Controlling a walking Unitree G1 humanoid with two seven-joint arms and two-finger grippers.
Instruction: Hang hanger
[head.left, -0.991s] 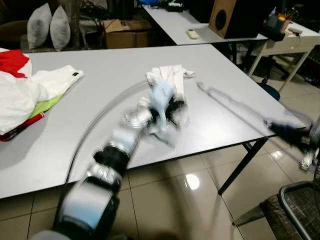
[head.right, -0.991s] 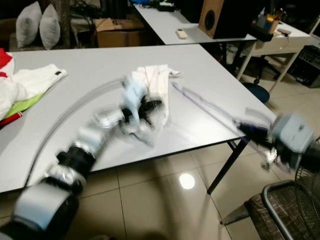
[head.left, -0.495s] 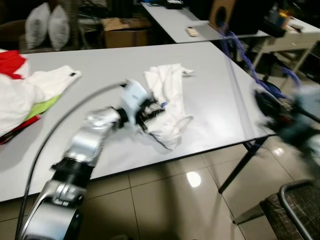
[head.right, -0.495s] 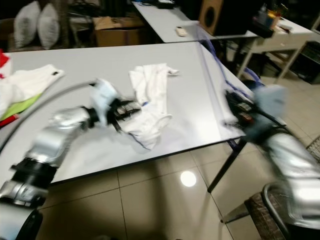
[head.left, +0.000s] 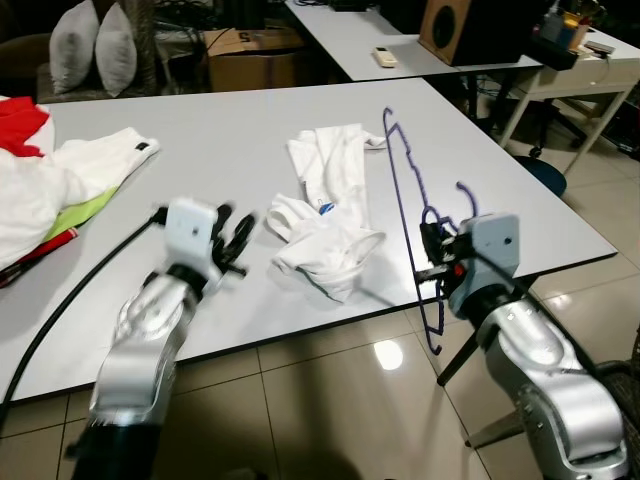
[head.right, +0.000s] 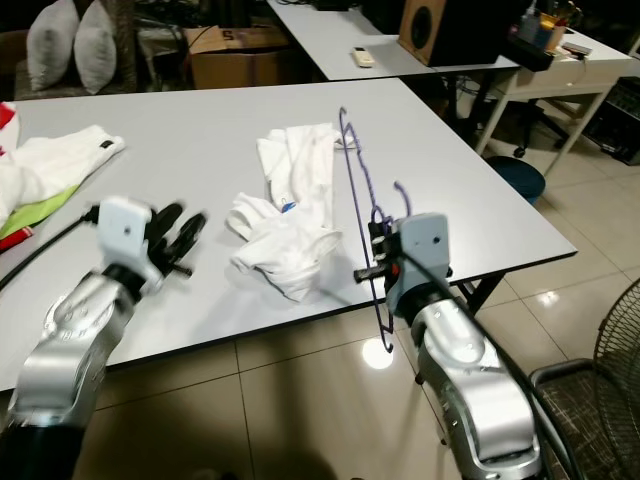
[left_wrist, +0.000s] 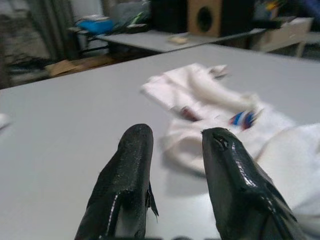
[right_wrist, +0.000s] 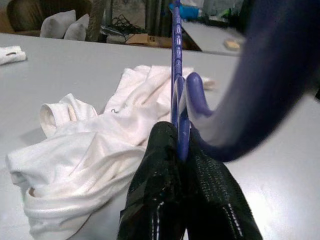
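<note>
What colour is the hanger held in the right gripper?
Blue-purple. The hanger shows best in the right wrist view, clamped in the right gripper.

L arm fwd, fingers (left_wrist: 132, 165) apart, R arm fwd, fingers (right_wrist: 160, 170) clamped together

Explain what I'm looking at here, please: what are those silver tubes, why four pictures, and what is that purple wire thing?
The silver tubes are the two arms of a walking robot. Two pictures come from cameras in its head, looking down at a grey table; the other two come from a small camera on each wrist, looking along that hand's black fingers. The right hand is clamped on a purple hanger, holding it upright at the table's near edge. The left hand hovers open over the table, holding nothing, just beside a crumpled white garment. More clothes, white, red and green, lie at the table's far left.
</note>
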